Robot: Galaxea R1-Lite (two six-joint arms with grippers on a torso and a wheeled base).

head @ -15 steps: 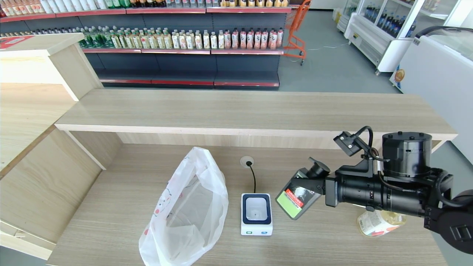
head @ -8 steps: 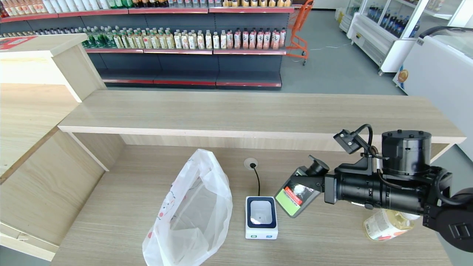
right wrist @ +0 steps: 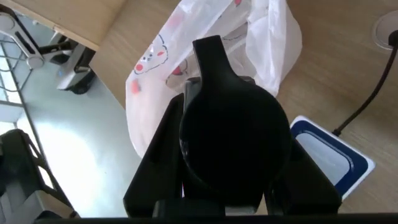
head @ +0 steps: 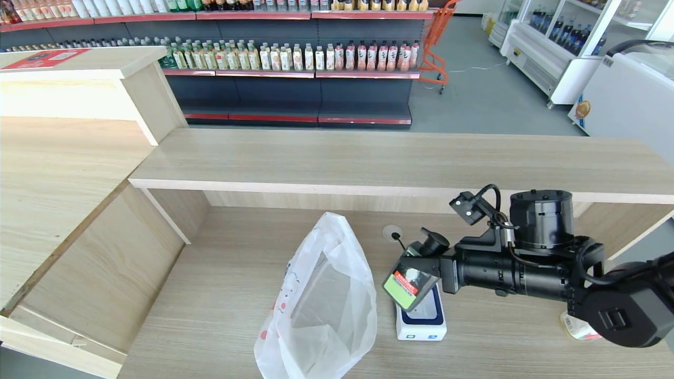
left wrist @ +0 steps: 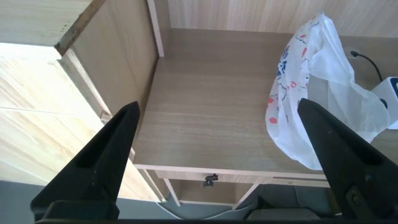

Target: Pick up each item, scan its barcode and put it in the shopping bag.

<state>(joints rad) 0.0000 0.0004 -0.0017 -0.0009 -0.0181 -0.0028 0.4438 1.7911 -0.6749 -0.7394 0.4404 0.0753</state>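
My right gripper (head: 417, 267) is pinching the black-capped bottle just above the scanner (head: 421, 329), mid-scan I reckon, next up: the bag (head: 326, 300) beside it.

Thin translucent plastic bag (head: 322, 297), matt wood-grain counter (head: 210, 295)

We record a small black-capped bottle with a green-and-red label, tilted and clamped in the right gripper (head: 421, 261). The white scanner (head: 423, 325) sits directly beneath the gripper. The open white bag (head: 321, 305) stands just beyond its fingertips, and another bottle (head: 577, 327) is off to the right, under the right arm.
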